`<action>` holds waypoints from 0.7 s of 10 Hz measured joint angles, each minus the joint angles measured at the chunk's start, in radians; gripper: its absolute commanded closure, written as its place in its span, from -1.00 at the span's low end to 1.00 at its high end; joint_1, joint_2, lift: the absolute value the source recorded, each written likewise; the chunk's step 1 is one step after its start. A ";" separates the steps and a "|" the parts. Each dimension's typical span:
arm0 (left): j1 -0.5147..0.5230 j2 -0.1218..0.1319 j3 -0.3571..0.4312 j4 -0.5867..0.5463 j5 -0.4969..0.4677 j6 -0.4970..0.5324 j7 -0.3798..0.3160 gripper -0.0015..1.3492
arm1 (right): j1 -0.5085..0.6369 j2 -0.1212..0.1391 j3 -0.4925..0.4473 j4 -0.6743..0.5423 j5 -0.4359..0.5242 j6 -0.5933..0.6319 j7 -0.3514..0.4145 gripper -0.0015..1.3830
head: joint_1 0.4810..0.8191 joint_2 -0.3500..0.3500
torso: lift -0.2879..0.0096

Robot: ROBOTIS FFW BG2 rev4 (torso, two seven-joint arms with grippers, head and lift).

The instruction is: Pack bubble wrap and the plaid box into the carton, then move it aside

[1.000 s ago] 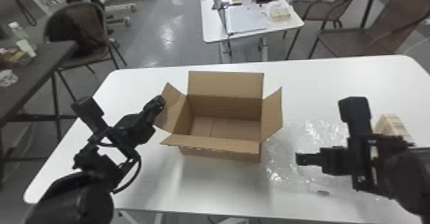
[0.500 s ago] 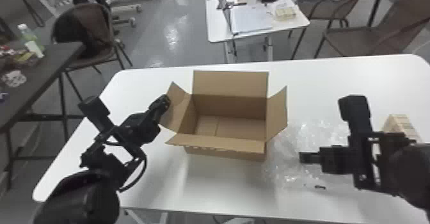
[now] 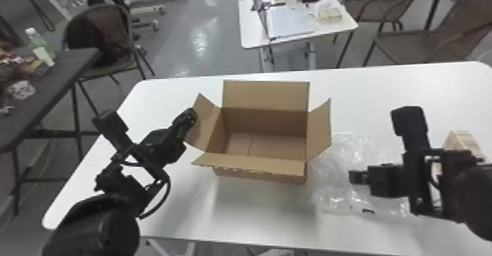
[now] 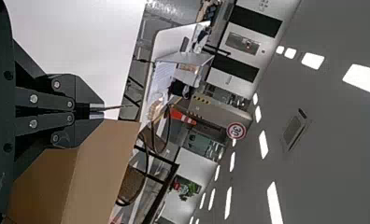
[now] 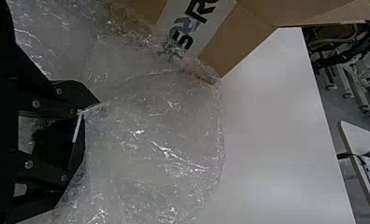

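In the head view the left gripper (image 3: 192, 115) is at the left flap of the open, upright carton (image 3: 263, 169). The left wrist view shows the left gripper (image 4: 97, 111) closed on that thin flap (image 4: 120, 107), seen edge-on. Crumpled clear bubble wrap (image 3: 331, 184) lies on the table right of the carton, with the right gripper (image 3: 354, 177) over it. Fingers closed, the right gripper (image 5: 81, 135) is against the bubble wrap (image 5: 155, 126) in the right wrist view. The plaid box (image 3: 463, 142) stands at the far right, partly behind the right arm.
The white table (image 3: 256, 215) carries the carton, whose four flaps are spread outward. A small dark piece (image 3: 368, 211) lies at the wrap's front edge. Beyond are another white table (image 3: 252, 36), chairs and a dark side table (image 3: 47, 79) at left.
The head view has swung slightly, shifting the scene rightward in it. My left gripper has stayed at the left flap's edge. My right gripper holds about the same place over the wrap.
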 measured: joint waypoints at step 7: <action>0.016 -0.001 0.020 -0.002 -0.008 -0.027 0.029 0.80 | 0.030 0.009 -0.088 -0.193 -0.043 -0.065 0.024 0.86 | 0.27 0.70 | -0.18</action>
